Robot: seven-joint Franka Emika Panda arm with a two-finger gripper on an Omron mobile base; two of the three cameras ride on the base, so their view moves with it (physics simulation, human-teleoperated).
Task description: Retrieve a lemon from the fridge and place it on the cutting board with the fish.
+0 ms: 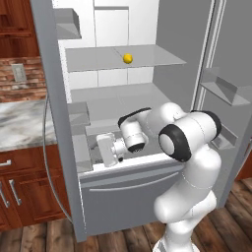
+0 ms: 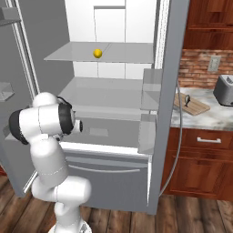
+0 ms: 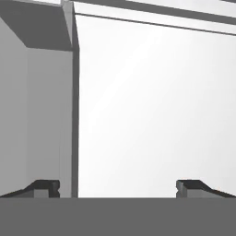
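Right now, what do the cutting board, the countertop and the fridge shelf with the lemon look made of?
Cutting board: wood, matte, going by the light-tan colour and faint grain lines. Countertop: marble or similar stone, polished-looking, white with grey veining. Fridge shelf: probably plastic or frosted glass, a thin flat pale-grey slab; the render leaves that open. The lemon sits on it.

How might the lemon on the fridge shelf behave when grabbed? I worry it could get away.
The lemon looks round and sits alone on a flat shelf, so a nudge would probably roll it. It seems small and likely light. The tool, open wide, should fit around it.
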